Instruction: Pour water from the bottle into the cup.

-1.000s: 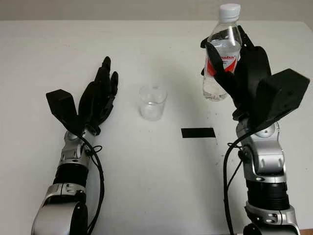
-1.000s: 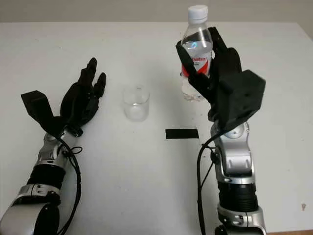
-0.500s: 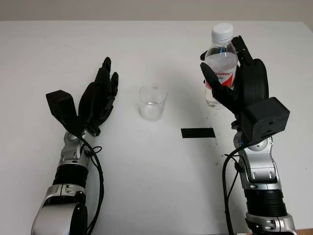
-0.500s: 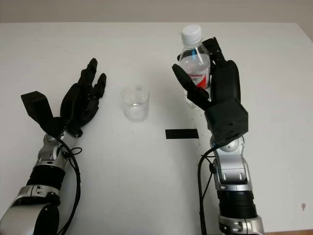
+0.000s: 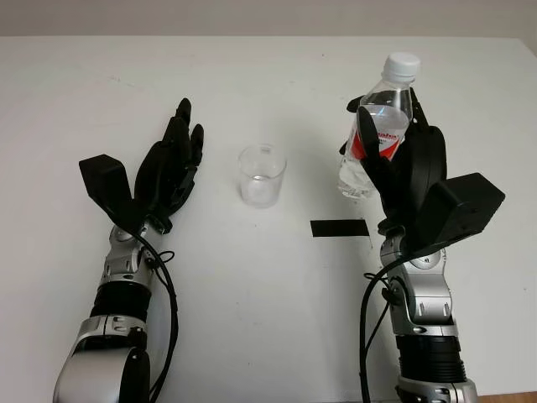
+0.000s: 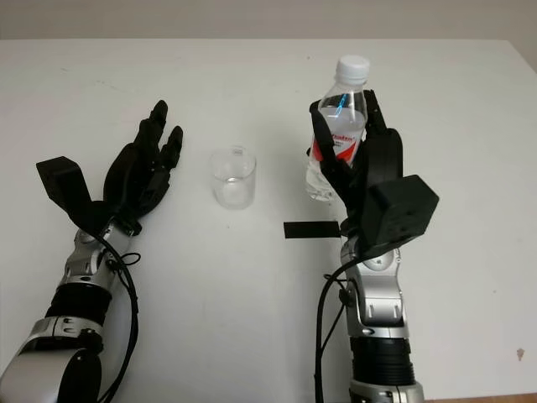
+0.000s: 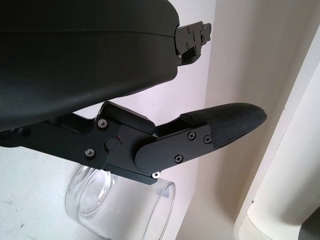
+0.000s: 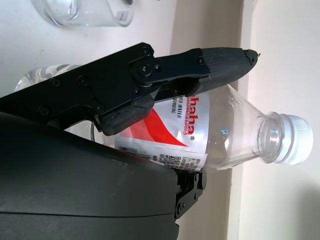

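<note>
on the white counter (image 5: pixel 268 319), a little left of centre, stands a clear cup (image 5: pixel 262 175), upright, its mouth open upward; whether anything is in it cannot be told. just right of it and nearer the robot lies a small black strip (image 5: pixel 340 227), flat on the surface.

to the right of the cup, the right robot hand (image 5: pixel 401 159) is clenched around a clear plastic bottle (image 5: pixel 377 126), its black fingers (image 8: pixel 220 62) wrapped over the red and white label. the bottle is tilted slightly, its top leaning to the right, away from the cup, and its white cap (image 5: pixel 400 64) is on. clear water shows through the lower part of the body, with the shoulder and neck looking empty. whether the bottle's base touches the counter or hangs just above it cannot be told. bottle and cup are near each other but apart.

left of the cup, the left robot hand (image 5: pixel 170 164) is released, holding nothing, palm facing the cup and close beside it without touching.
</note>
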